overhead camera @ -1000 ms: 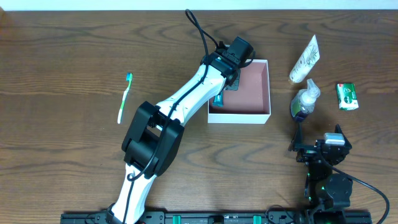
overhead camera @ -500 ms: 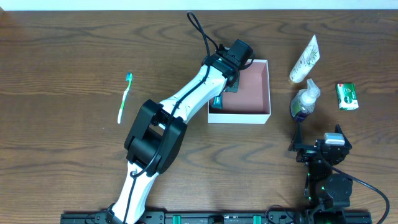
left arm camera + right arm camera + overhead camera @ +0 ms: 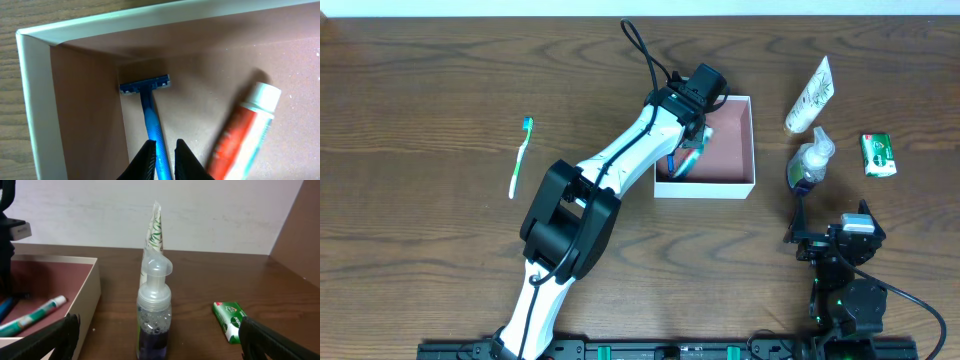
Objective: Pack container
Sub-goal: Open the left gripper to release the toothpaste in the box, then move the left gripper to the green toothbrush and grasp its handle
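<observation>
One container (image 3: 705, 188), a square shallow box with thin white walls and a dusty pink-brown floor, sits on the brown wooden bench (image 3: 420, 100), right of centre. It holds two items: one blue plastic razor (image 3: 151, 120), its head in a corner, and one red-and-white toothpaste tube (image 3: 240, 135) beside it. The left tool (image 3: 164, 159) hangs directly over that corner, inside the walls, its fingers slightly open above the razor handle. Four things lie outside the container:
- one white-and-green toothbrush (image 3: 520, 160), well to the left
- one white squeeze tube (image 3: 810, 97)
- one clear pump bottle (image 3: 810, 165)
- one green packet (image 3: 878, 155), to the right

The right tool (image 3: 159, 322) is spread wide and faces the bottle.
</observation>
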`<state>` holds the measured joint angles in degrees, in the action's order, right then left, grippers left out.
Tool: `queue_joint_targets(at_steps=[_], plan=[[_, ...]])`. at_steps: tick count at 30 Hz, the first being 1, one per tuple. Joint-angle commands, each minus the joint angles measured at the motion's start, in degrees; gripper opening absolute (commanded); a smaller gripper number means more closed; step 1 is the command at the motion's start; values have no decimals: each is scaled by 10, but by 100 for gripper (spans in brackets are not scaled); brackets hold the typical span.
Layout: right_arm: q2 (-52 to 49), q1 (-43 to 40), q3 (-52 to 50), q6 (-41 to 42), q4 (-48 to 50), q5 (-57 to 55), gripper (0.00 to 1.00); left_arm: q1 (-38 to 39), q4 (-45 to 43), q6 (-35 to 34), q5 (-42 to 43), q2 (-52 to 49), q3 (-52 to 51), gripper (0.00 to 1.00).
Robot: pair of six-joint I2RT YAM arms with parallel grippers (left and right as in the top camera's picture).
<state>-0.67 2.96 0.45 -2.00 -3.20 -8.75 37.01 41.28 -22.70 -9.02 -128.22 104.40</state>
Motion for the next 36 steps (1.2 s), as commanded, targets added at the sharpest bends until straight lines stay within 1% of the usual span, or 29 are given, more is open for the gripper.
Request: queue_joint_targets(at_steps=[1,5,9,12,16,17,19,21,22,24,28,30,32,34,36], plan=[[4,9,-1,-6,-2,0,99,0,0,-3,-5,-8,-6,15],[4,9,-1,-6,-2,0,99,0,-1,0,-5,-6,-3,15],[4,9,-1,-6,-2,0,99,0,0,38,-5,7,13,15],[4,9,-1,-6,-2,0,99,0,0,58,-5,35,25,15],[4,9,-1,-6,-2,0,99,-1,2,97,-14,101,34,17],[4,9,-1,-6,-2,0,99,-4,7,105,-27,119,34,24],[4,9,-1,-6,-2,0,99,-12,27,107,-74,159,34,26],[4,9,-1,-6,-2,0,99,-29,57,131,-112,195,34,31],[4,9,-1,-6,-2,0,99,-42,76,148,-122,212,34,33],[4,9,-1,-6,-2,0,99,-78,111,169,-123,236,34,35],[4,9,-1,-6,-2,0,99,-177,175,175,-114,247,33,36],[4,9,-1,-6,-2,0,99,-230,188,205,-56,243,21,36],[4,9,-1,-6,-2,0,99,-283,189,230,22,237,3,36],[4,9,-1,-6,-2,0,99,-322,188,238,53,228,-12,36],[4,9,-1,-6,-2,0,99,-355,186,238,56,212,-28,36]])
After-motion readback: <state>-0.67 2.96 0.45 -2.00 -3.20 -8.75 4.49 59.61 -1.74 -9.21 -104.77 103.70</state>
